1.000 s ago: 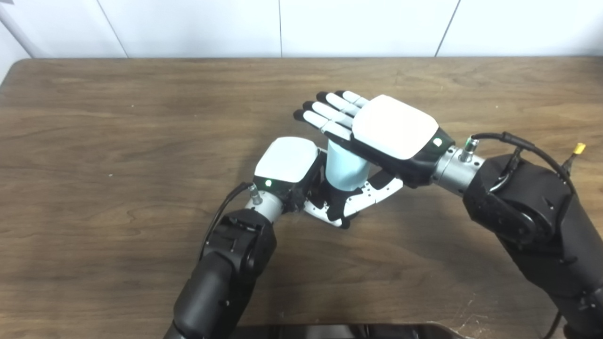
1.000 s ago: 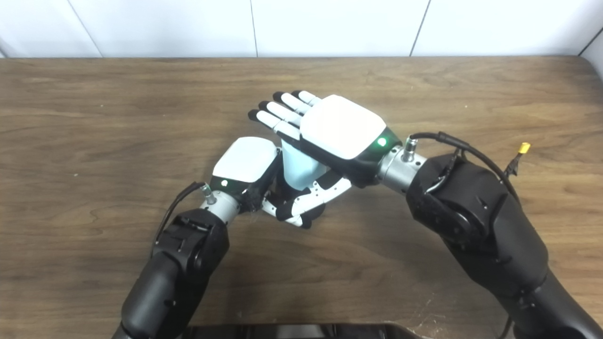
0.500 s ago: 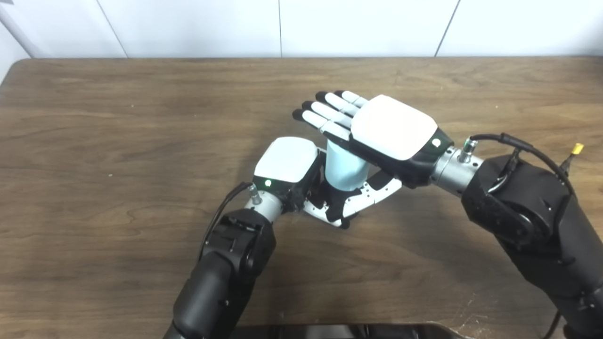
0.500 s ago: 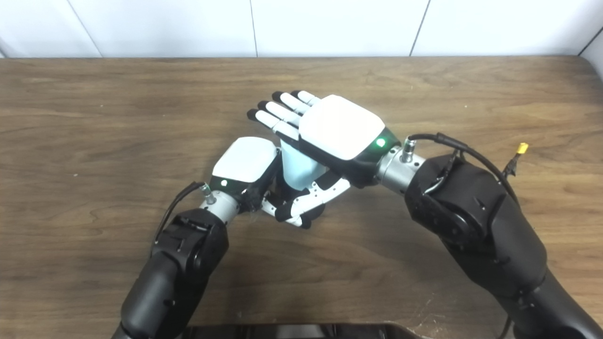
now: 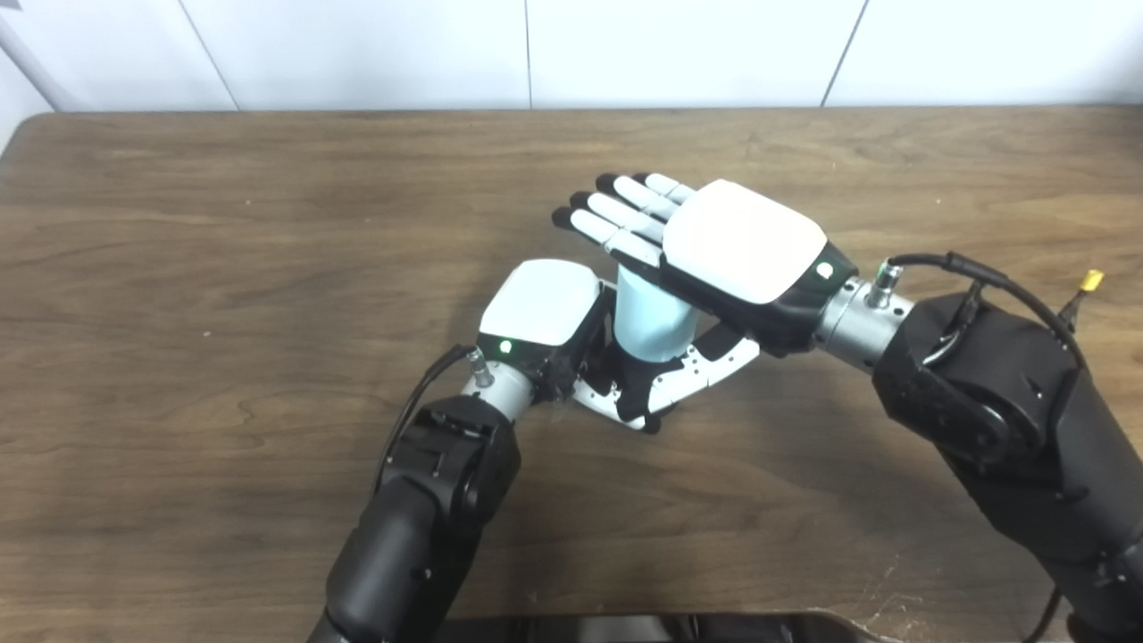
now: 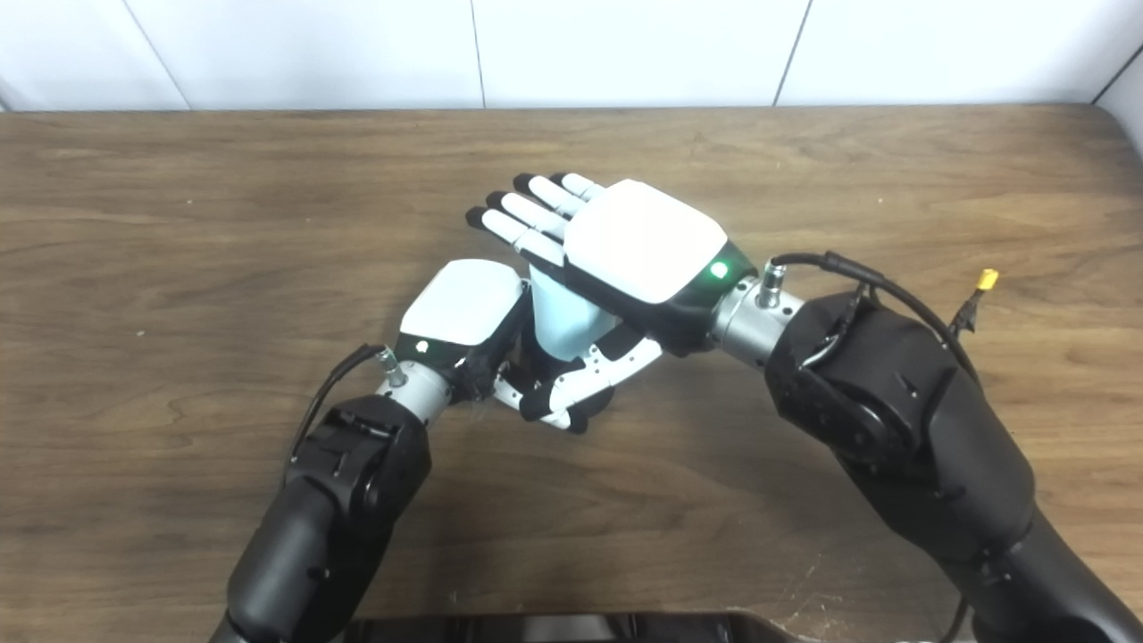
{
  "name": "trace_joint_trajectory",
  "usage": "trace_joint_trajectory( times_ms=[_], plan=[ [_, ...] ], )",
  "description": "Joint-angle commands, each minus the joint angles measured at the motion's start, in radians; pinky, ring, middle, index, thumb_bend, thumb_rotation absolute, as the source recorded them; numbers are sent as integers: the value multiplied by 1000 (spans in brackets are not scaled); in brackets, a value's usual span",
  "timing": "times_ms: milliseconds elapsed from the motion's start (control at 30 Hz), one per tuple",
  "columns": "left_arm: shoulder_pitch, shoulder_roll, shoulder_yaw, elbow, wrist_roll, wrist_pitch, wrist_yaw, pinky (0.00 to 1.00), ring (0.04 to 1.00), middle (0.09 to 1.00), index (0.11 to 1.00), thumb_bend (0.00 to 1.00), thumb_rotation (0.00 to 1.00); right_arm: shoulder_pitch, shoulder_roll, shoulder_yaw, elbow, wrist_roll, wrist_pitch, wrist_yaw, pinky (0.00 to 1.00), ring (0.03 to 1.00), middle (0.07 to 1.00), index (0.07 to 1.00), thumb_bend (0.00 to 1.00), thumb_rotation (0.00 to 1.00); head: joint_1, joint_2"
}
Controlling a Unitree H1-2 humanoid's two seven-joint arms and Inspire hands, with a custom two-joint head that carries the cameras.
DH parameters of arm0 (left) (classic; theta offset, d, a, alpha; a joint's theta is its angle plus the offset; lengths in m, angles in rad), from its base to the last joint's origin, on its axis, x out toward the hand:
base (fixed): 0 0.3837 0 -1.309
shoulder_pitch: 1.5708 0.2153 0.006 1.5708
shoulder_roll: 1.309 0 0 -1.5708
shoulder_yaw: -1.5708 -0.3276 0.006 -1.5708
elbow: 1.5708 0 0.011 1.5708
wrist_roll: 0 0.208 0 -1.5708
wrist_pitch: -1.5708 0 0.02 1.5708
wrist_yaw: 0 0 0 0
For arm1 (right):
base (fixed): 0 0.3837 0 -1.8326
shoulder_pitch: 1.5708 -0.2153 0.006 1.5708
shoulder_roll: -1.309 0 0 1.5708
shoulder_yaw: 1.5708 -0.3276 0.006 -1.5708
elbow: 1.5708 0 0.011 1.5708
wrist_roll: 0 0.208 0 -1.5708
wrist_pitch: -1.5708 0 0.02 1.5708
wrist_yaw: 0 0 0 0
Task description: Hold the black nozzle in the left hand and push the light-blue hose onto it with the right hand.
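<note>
The light-blue hose [image 5: 652, 317] is a short pale tube standing upright between my two hands at the middle of the wooden table [image 5: 223, 268]. My left hand [image 5: 545, 308] is curled around its lower end, with its fingers [image 5: 705, 366] wrapped under and in front of it. The black nozzle is hidden inside that grasp, below the hose. My right hand [image 5: 714, 241] lies flat, palm down, on the hose's top end, with its fingers [image 5: 616, 210] straight and spread, holding nothing. The hose also shows in the right eye view [image 6: 563, 317].
A white panelled wall [image 5: 536, 45] runs behind the table's far edge. A cable with a yellow tip [image 5: 1091, 281] sticks out of my right forearm. A dark object [image 5: 643, 625] lies along the picture's bottom edge.
</note>
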Motion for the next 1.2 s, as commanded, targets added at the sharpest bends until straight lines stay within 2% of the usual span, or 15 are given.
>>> trace_joint_trajectory(
  times_ms=[0, 267, 900, 1167],
  plan=[
    [-1, -7, -2, -20, -22, 3, -29, 400, 499, 468, 487, 526, 0, 104, -51, 98, 123, 1, 20, 199, 984, 1000, 1000, 1000, 820, 1000, 0, 2],
    [0, -7, 0, -21, -21, 5, -29, 402, 504, 474, 486, 526, 0, 115, -46, 104, 132, 2, 40, 201, 985, 1000, 1000, 1000, 815, 1000, -2, 3],
    [-2, -5, 3, -18, -23, 6, -36, 404, 506, 479, 485, 525, 0, 170, -20, 115, 176, 0, 59, 132, 997, 1000, 1000, 1000, 752, 1000, -10, 1],
    [-2, -5, -1, -23, -19, 6, -45, 397, 502, 470, 486, 526, 0, 158, -34, 119, 160, -6, 41, 134, 998, 1000, 1000, 1000, 743, 1000, -7, 4]
  ],
)
